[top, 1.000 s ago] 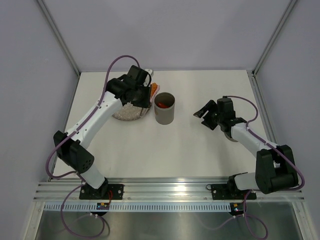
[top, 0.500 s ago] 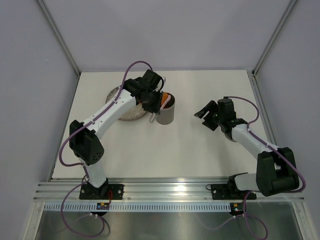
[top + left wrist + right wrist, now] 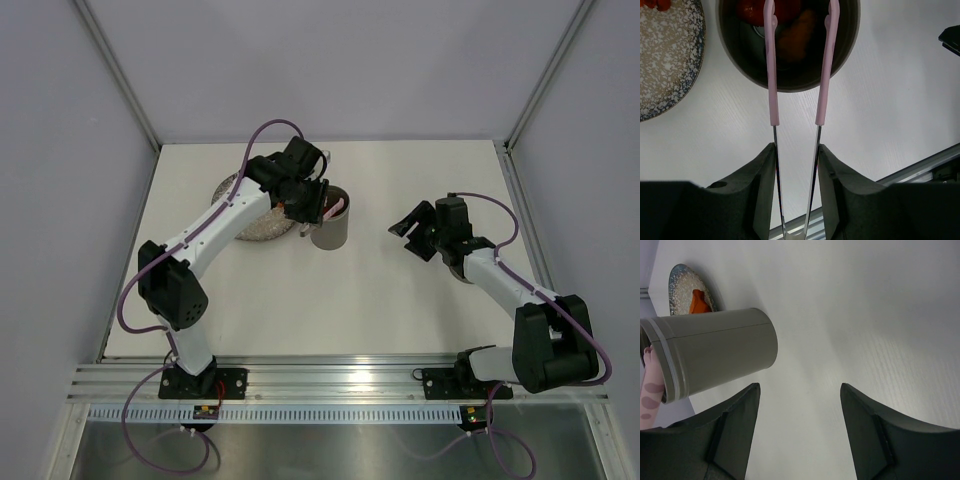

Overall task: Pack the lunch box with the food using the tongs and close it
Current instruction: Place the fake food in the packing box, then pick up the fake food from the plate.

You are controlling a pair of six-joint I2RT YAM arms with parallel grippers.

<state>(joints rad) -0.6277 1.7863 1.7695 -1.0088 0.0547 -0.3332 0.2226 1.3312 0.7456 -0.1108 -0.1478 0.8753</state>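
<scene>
While the tabletop [image 3: 380, 300] carries the plate and lunch box left of centre in its far half, the left fingers [image 3: 760, 180] clamp the pink tongs [image 3: 771, 75] by their thin arms. The right fingers [image 3: 735, 440] hang wide apart and empty toward the right edge. The upright lunch box [image 3: 330, 232] stands just right of the speckled plate [image 3: 262, 228]. The parted tong tips hold nothing over its mouth, and orange and red food [image 3: 795, 35] lies inside.
</scene>
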